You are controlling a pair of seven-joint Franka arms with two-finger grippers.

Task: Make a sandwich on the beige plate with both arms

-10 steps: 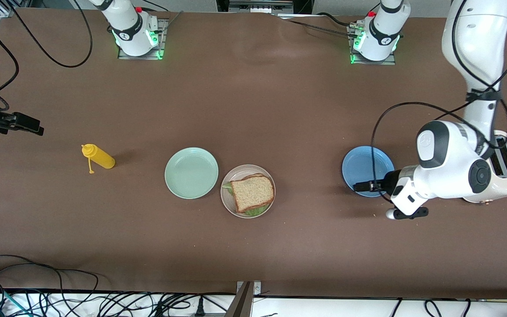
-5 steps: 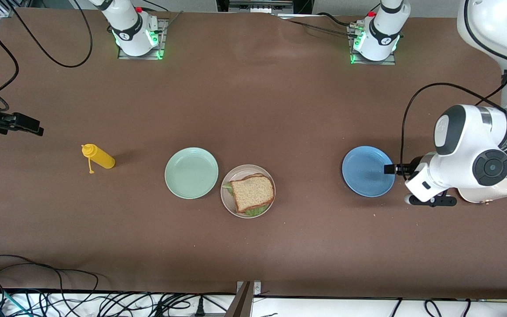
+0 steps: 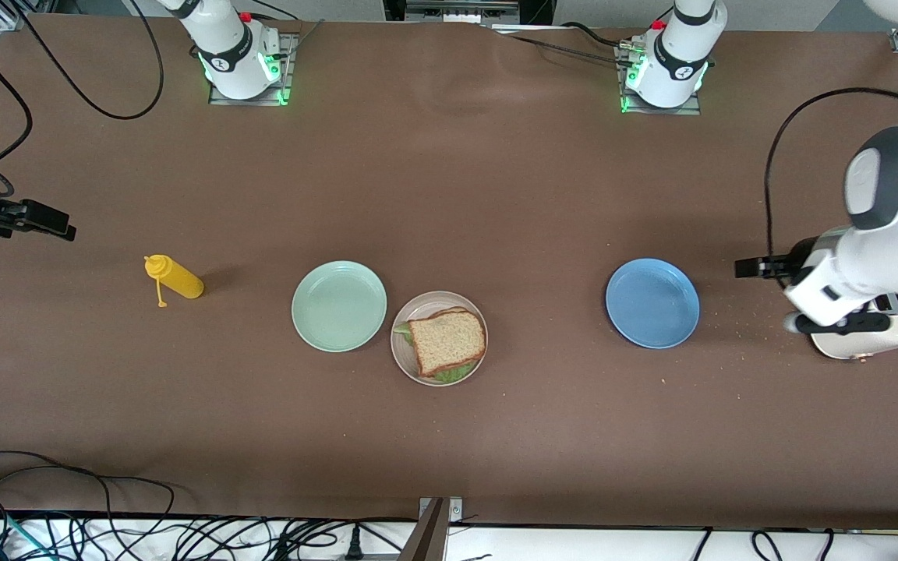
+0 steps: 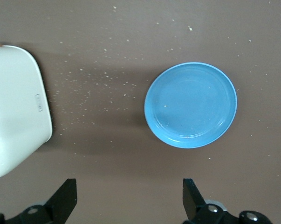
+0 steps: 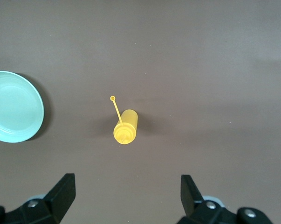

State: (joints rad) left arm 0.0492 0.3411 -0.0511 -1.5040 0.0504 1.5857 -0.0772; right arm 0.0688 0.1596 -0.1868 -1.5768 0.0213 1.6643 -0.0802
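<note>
My right gripper [image 3: 44, 220] hung at the right arm's end of the table, over bare brown table top [image 3: 449, 195], fingers [image 5: 61, 193] spread apart and holding nothing; that arm waited. In the right wrist view the yellow squeeze bottle [image 5: 126, 126] lay between the spread fingers' line, well clear of both, its cap tether trailing on the mat. In the front view the bottle [image 3: 175, 279] had open mat on every side.

The mint-green plate [image 3: 339, 305] sat next, empty, its rim just beside the rim of the beige plate [image 3: 410, 365]; I could not tell whether the rims touched. The sandwich [image 3: 447, 340] lay on the beige plate, top slice of brown bread tilted slightly, green lettuce [image 3: 449, 374] poking out at the edge nearer the front camera and at the edge toward the mint-green plate. A wide strip of free mat ran from the beige plate to the blue plate [image 3: 652, 303], which was empty.

My left gripper [image 3: 757, 267] hovered over the mat between the blue plate and the white toaster [image 3: 878, 336], at the left arm's end, fingers [image 4: 190, 198] wide apart, empty. In the left wrist view, crumbs [image 4: 98, 84] dotted the mat between toaster [image 4: 17, 107] and blue plate [image 4: 191, 105].
</note>
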